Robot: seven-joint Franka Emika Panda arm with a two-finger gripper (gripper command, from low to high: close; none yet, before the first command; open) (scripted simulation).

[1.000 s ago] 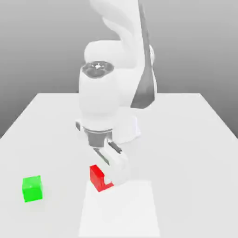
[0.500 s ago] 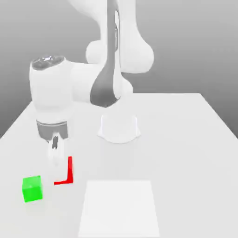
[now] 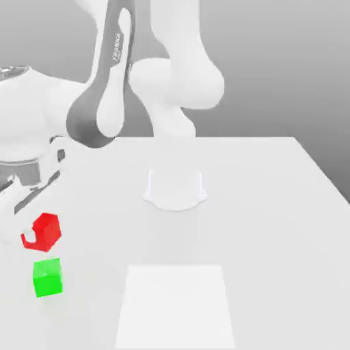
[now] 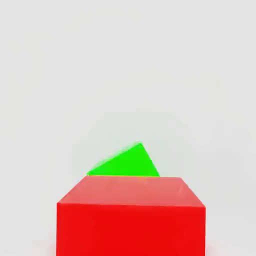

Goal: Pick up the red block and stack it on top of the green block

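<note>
We have the red block (image 3: 46,232) clamped in the tool (image 3: 29,236), apart from the green block (image 3: 48,277), which sits on the surface (image 3: 273,239). We judge this the carrying step; next we should centre, square up and lower gently.

Red cube (image 3: 45,232), tilted, apparently above the table; green cube (image 3: 48,277) near it, seemingly flat.
</note>
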